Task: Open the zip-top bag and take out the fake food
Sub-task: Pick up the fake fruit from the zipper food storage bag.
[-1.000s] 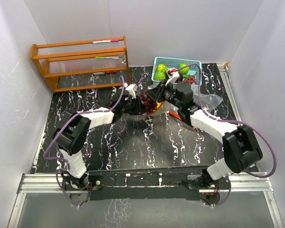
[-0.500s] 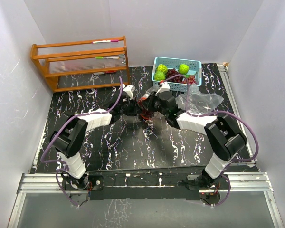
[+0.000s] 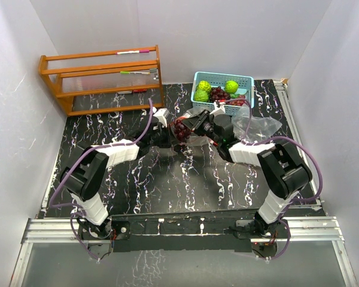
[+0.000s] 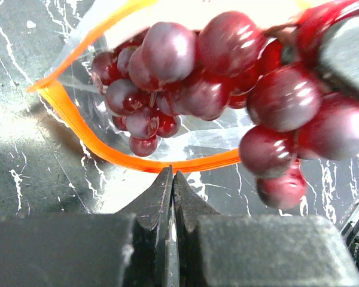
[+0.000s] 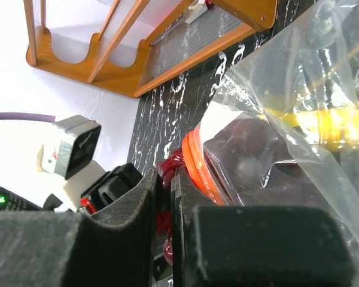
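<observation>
Top external view: both arms reach to the middle of the black marbled table (image 3: 167,185). The left gripper (image 3: 169,127) and right gripper (image 3: 191,124) meet tip to tip around a dark red bunch of grapes (image 3: 180,127). The clear zip-top bag (image 3: 260,127) lies crumpled to the right, under and beyond the right wrist. At the far edge stands a light-blue basket (image 3: 222,75) holding three lime-green balls (image 3: 201,95) and a dark purple cluster (image 3: 218,94). A wooden rack (image 3: 102,76) stands far left.

Left wrist view: the left jaws are pressed together, their tips right at the bag's orange zip rim (image 4: 137,160). Whether they pinch film I cannot tell. The mouth gapes open. Part of the grape bunch sits inside the mouth, and the rest hangs to the right below a dark finger at the frame's upper right.

Right wrist view: the right jaws stand almost together, clamped on a red piece of the bunch. The bag's orange rim and clear film lie just to their right, and the rack is beyond.
</observation>
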`<state>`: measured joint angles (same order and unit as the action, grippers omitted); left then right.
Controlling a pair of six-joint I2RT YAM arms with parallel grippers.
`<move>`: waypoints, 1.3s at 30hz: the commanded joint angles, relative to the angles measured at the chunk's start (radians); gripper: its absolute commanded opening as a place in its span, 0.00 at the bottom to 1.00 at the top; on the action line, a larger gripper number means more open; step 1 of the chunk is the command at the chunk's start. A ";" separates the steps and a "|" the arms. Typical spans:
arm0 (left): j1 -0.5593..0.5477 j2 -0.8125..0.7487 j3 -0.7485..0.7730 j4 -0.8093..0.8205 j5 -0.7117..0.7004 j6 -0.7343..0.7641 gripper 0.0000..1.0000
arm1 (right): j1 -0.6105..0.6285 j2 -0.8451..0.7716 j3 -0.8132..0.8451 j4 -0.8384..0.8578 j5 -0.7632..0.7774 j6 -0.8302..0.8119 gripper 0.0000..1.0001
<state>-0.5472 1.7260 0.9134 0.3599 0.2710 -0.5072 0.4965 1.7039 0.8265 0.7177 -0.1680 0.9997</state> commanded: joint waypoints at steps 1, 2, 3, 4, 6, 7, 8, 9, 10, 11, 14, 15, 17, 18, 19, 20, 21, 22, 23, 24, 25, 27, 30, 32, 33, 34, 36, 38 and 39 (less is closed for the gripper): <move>0.003 -0.066 -0.011 0.024 0.023 0.000 0.00 | -0.002 -0.074 0.025 0.089 -0.065 -0.014 0.08; 0.003 -0.068 -0.014 0.018 0.013 0.000 0.00 | -0.001 -0.088 0.035 0.078 -0.082 -0.079 0.08; 0.003 -0.071 -0.017 0.009 0.001 0.001 0.00 | -0.001 -0.108 0.047 0.055 -0.097 -0.124 0.08; 0.005 -0.075 -0.019 0.000 -0.013 0.001 0.00 | 0.001 -0.139 0.054 0.032 -0.100 -0.165 0.08; 0.007 -0.082 -0.020 -0.007 -0.031 -0.003 0.00 | 0.006 -0.201 0.054 -0.003 -0.072 -0.262 0.08; 0.010 -0.087 -0.021 -0.007 -0.033 -0.007 0.00 | 0.009 -0.228 0.055 -0.034 -0.051 -0.316 0.08; 0.010 -0.092 -0.022 -0.003 -0.035 -0.009 0.00 | 0.013 -0.247 0.067 -0.077 -0.021 -0.372 0.08; 0.010 -0.098 -0.024 0.007 -0.033 -0.010 0.04 | 0.015 -0.256 0.075 -0.124 -0.002 -0.417 0.08; 0.011 -0.103 -0.027 0.024 -0.021 -0.009 0.15 | 0.014 -0.263 0.085 -0.168 0.017 -0.451 0.08; 0.011 -0.105 -0.031 0.045 -0.008 -0.011 0.26 | 0.014 -0.267 0.086 -0.198 0.030 -0.473 0.08; 0.012 -0.108 -0.053 0.143 0.034 -0.028 0.56 | 0.014 -0.268 0.082 -0.229 0.043 -0.489 0.08; 0.010 -0.109 -0.065 0.175 0.047 -0.035 0.62 | 0.014 -0.263 0.083 -0.236 0.039 -0.487 0.08; 0.007 -0.113 -0.082 0.219 0.060 -0.041 0.66 | 0.014 -0.249 0.089 -0.241 0.029 -0.477 0.08; 0.005 -0.118 -0.084 0.232 0.063 -0.039 0.67 | 0.014 -0.241 0.095 -0.248 0.026 -0.474 0.08; 0.005 -0.125 -0.089 0.244 0.063 -0.034 0.67 | 0.014 -0.230 0.102 -0.258 0.025 -0.472 0.08; 0.003 -0.136 -0.095 0.254 0.063 -0.031 0.67 | 0.015 -0.221 0.112 -0.271 0.024 -0.472 0.09; 0.003 -0.146 -0.100 0.262 0.061 -0.027 0.67 | 0.015 -0.209 0.125 -0.291 0.022 -0.471 0.09; 0.001 -0.156 -0.102 0.265 0.057 -0.021 0.67 | 0.016 -0.198 0.135 -0.311 0.019 -0.470 0.10; 0.000 -0.162 -0.102 0.261 0.052 -0.014 0.67 | 0.016 -0.190 0.139 -0.320 0.013 -0.469 0.10; -0.002 -0.165 -0.101 0.256 0.050 -0.001 0.67 | 0.015 -0.182 0.139 -0.321 0.008 -0.462 0.11; -0.003 -0.166 -0.104 0.261 0.050 0.005 0.67 | 0.016 -0.179 0.138 -0.319 0.003 -0.456 0.11; -0.005 -0.162 -0.110 0.284 0.061 -0.001 0.67 | 0.016 -0.169 0.138 -0.312 -0.003 -0.447 0.11; -0.013 -0.159 -0.119 0.316 0.082 -0.012 0.67 | 0.016 -0.150 0.147 -0.319 0.003 -0.444 0.11; -0.021 -0.162 -0.118 0.320 0.082 -0.007 0.67 | 0.016 -0.135 0.155 -0.327 0.010 -0.443 0.11; -0.024 -0.162 -0.116 0.317 0.079 -0.004 0.67 | 0.016 -0.126 0.160 -0.333 0.012 -0.441 0.11; -0.025 -0.161 -0.111 0.310 0.073 0.001 0.68 | 0.016 -0.120 0.165 -0.337 0.008 -0.436 0.11; -0.027 -0.150 -0.101 0.293 0.073 0.008 0.69 | 0.017 -0.112 0.169 -0.333 -0.004 -0.427 0.11; -0.027 -0.142 -0.103 0.308 0.082 0.001 0.72 | 0.017 -0.107 0.172 -0.331 -0.005 -0.423 0.11; -0.028 -0.140 -0.107 0.315 0.088 -0.005 0.75 | 0.017 -0.106 0.172 -0.332 -0.003 -0.423 0.11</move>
<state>-0.5697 1.6089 0.8021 0.6357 0.3305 -0.5201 0.5106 1.5974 0.9428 0.3359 -0.1688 0.5632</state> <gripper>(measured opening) 0.707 0.130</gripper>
